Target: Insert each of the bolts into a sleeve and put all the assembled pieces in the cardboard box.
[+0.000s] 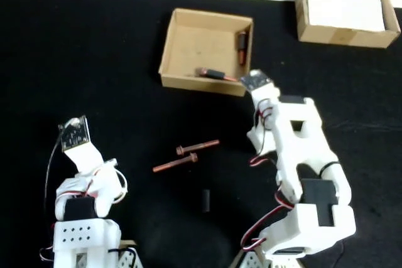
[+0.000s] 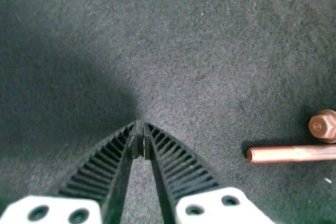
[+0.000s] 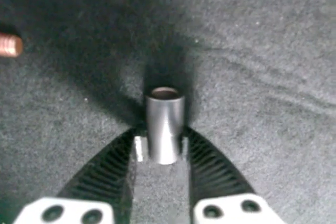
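- My right gripper (image 3: 160, 148) is clamped on a metal sleeve (image 3: 165, 124), held lengthwise between the fingertips with its open end pointing away from my wrist, over the black cloth (image 3: 262, 51) covering the table.
- The threaded tip of a copper-coloured bolt (image 3: 9, 44) lies on the cloth off to one side of that sleeve, apart from it.
- My left gripper (image 2: 139, 142) is pressed together, its toothed fingertips touching with nothing between them, over the cloth.
- Near it lie the threaded end of one bolt and the hex head of another, neither touching my fingers.
- From above, the far bolt (image 1: 198, 147) and the near bolt (image 1: 174, 163) lie roughly parallel on the cloth between my two arms, close together but apart.
- A second sleeve (image 1: 205, 199), dark, lies on the cloth nearer my bases than the bolts, apart from them.
- The open cardboard box (image 1: 201, 42) sits at the far side of the table and holds two assembled pieces: one piece (image 1: 242, 47) along its right wall, the other piece (image 1: 213, 73) along its near wall.
- My right arm (image 1: 301, 155) stands extended toward the box's near right corner.
- My left arm (image 1: 85, 180) is folded close to its base, well apart from the box.
- A second cardboard box (image 1: 342, 34), white inside, sits at the far right corner, apart from the first.
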Motion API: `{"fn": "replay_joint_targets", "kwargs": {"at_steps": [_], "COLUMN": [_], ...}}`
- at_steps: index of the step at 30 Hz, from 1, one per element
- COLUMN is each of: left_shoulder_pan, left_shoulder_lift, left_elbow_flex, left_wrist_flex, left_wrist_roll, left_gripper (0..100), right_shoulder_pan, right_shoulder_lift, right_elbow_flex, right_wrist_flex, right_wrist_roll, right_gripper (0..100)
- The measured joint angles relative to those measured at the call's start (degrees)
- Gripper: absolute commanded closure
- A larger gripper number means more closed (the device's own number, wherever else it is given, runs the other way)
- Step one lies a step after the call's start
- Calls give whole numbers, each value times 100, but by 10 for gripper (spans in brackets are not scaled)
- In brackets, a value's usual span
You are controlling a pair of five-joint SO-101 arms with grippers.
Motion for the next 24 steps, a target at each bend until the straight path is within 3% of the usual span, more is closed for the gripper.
{"fn": "replay_joint_targets", "kwargs": {"at_steps": [6, 14, 19, 24], "left_shoulder_pan": [0, 0, 264, 1002], "left_shoulder_lift": [0, 0, 0, 712], "left_elbow_flex": [0, -246, -1152, -2497], "left_wrist_flex": [0, 158, 651, 730], "left_wrist_roll": [0, 413, 448, 404], "left_gripper": [972, 972, 973, 973], "right_shoulder_pan": [0, -26, -123, -123], "right_shoulder_lift": [-123, -1793, -2743, -3490], "right_elbow_flex": [-105, -1521, -1767, -1451], "right_wrist_flex": [132, 1864, 3138, 3481], "right_wrist_roll": [0, -862, -1319, -1653], "right_gripper": [991, 991, 991, 991]}}
